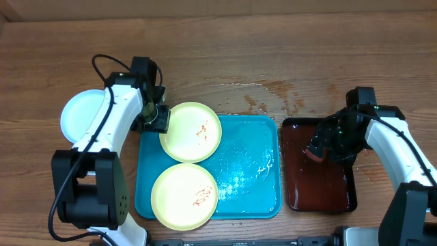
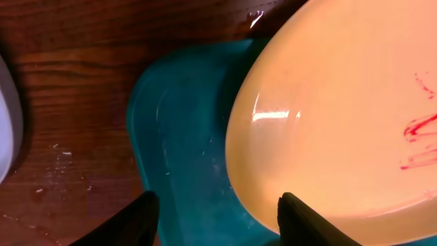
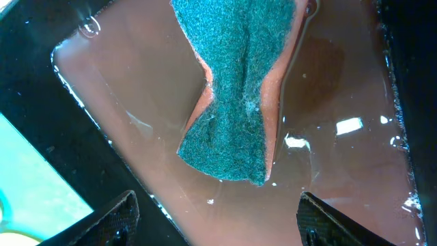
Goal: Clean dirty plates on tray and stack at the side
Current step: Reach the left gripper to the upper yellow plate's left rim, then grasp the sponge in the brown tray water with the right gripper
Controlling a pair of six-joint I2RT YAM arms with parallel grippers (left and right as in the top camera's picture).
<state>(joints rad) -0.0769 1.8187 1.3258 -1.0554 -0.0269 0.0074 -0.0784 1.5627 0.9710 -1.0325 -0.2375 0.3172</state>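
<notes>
Plates with red smears sit on the blue tray. The nearest plate, pale yellow-green, covers the tray's near left corner, and its edge reaches past the near rim. The second yellow-green plate lies just beyond it, over the far left corner, and its edge passes the far rim. The rest of the tray is bare and wet.

The left gripper is at the left edge of this second plate. In the left wrist view its jaws stand apart, with the plate's rim and a strip of tray between them. Whether either finger touches the plate cannot be told.

A third plate, pale bluish, lies on the table left of the tray, partly under the left arm.

A dark red tray holding water stands just right of the blue one. The right gripper hangs over its far end with jaws wide and nothing between them. A green sponge, pinched in at the middle, lies in the water ahead of the fingers.

Farther back, a wet patch shines on the wood.
</notes>
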